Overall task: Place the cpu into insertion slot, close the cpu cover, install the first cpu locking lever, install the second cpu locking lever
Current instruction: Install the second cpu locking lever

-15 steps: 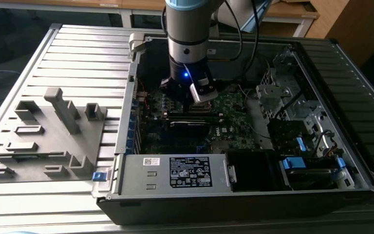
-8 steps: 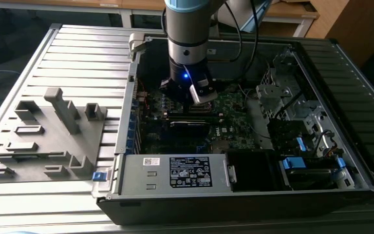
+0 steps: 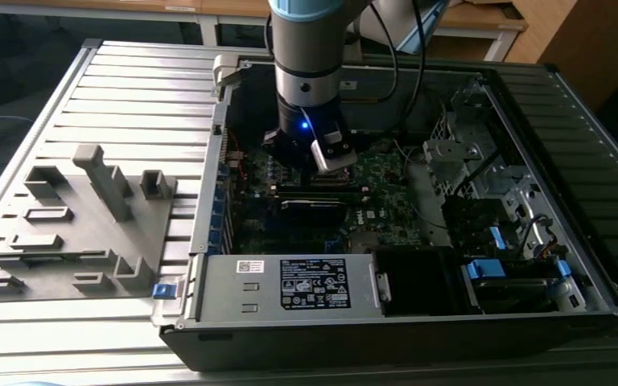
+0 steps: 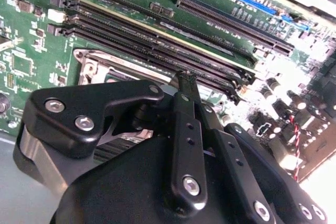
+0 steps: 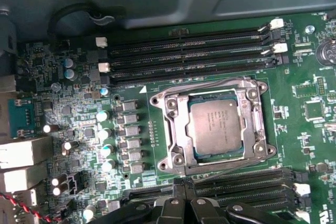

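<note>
**CPU seated and cover down; levers not clearly latched**

Going from the exterior view's left to its right: a grey parts fixture (image 3: 78, 233) lies at nine o'clock from the open computer case (image 3: 599, 265). The arm (image 3: 306, 48) reaches down into the case over the motherboard (image 3: 379, 173). The white-labelled power supply box (image 3: 287, 285) sits at six o'clock from the arm, and the drive bays (image 3: 481, 173) at three o'clock.

In the first wrist view the cpu (image 5: 215, 127) lies flat in the insertion slot, so I judge the first step done. The cpu cover (image 5: 176, 129) appears to lie down around it, with the chip's grey top showing through the window, so the second step looks done too. Thin wire locking levers (image 5: 231, 165) run along two opposite edges of the socket. Whether either one is hooked under its catch I cannot tell, and I judge that part of the work unfinished.

The gripper (image 5: 185, 184) hovers just beside the socket edge nearest the lower memory slots (image 5: 247, 179). In both wrist views its fingers (image 4: 185, 124) meet at the tips, pressed together, with nothing between them.
</note>
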Action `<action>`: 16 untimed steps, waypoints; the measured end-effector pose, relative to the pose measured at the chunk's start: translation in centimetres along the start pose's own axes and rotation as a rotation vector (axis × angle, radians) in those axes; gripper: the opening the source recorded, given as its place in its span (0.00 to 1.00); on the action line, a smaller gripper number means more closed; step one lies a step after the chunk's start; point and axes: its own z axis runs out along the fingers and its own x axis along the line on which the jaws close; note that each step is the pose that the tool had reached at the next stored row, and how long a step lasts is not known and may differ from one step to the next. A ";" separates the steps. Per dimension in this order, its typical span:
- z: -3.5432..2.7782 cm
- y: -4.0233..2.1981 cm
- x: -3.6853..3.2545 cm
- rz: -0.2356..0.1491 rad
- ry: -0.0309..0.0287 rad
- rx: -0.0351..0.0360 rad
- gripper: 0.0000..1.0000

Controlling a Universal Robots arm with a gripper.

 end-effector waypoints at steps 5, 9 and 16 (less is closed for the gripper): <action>0.01 0.00 0.05 0.000 -0.0001 -0.0008 0.11; 0.04 -0.01 0.08 -0.008 0.0007 -0.0036 0.11; 0.06 -0.04 0.24 -0.012 0.0008 -0.0042 0.11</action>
